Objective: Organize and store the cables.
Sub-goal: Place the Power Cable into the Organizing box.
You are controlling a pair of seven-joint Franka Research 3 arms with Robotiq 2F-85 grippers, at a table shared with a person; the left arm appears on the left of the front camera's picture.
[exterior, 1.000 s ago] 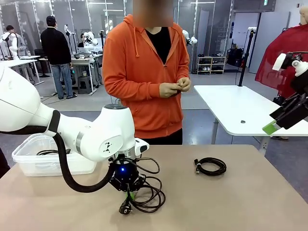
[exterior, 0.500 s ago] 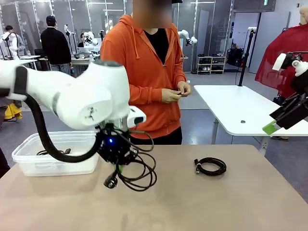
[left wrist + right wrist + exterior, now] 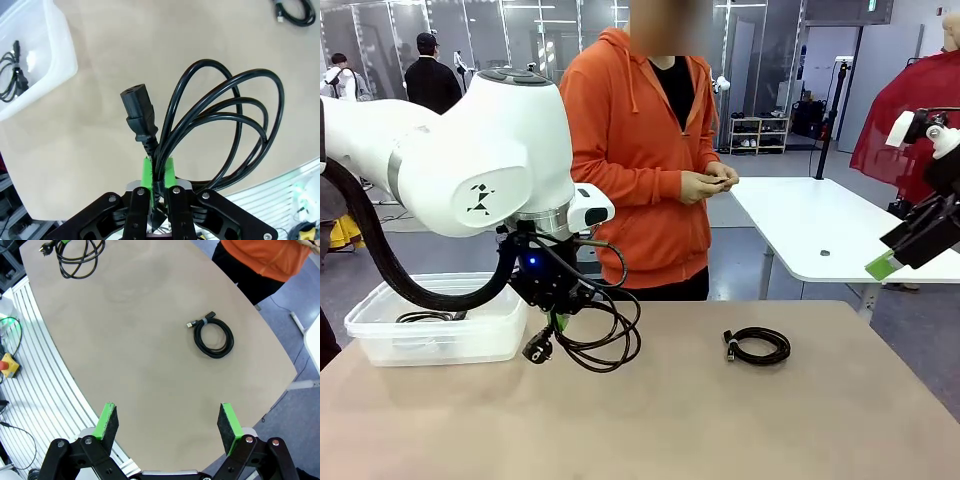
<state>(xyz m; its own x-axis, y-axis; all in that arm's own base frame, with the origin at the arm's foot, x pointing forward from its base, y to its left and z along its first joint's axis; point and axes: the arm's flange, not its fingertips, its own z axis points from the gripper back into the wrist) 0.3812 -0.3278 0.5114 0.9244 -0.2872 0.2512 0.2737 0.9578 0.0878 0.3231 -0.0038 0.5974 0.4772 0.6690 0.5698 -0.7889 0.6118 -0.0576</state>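
My left gripper [image 3: 558, 318] is shut on a coiled black power cable [image 3: 602, 335] and holds it in the air beside the clear bin's right end. In the left wrist view the green pads [image 3: 148, 170] pinch the cable's strands, and its black connector [image 3: 138, 112] sticks up above them. A second, smaller coiled cable [image 3: 757, 346] lies on the table to the right, also seen as a small coil [image 3: 214, 337] from the right wrist. Another thin cable [image 3: 11, 75] lies inside the bin. My right gripper [image 3: 168, 424] hangs open high over the table's right edge.
The clear plastic bin [image 3: 382, 326] stands at the table's left edge. A person in an orange hoodie [image 3: 640, 150] stands at the far side, hands together at chest height. A white table [image 3: 820, 225] stands behind on the right.
My left arm has lifted the power cable off the table and carried it up and left toward the bin. The right arm has not moved.
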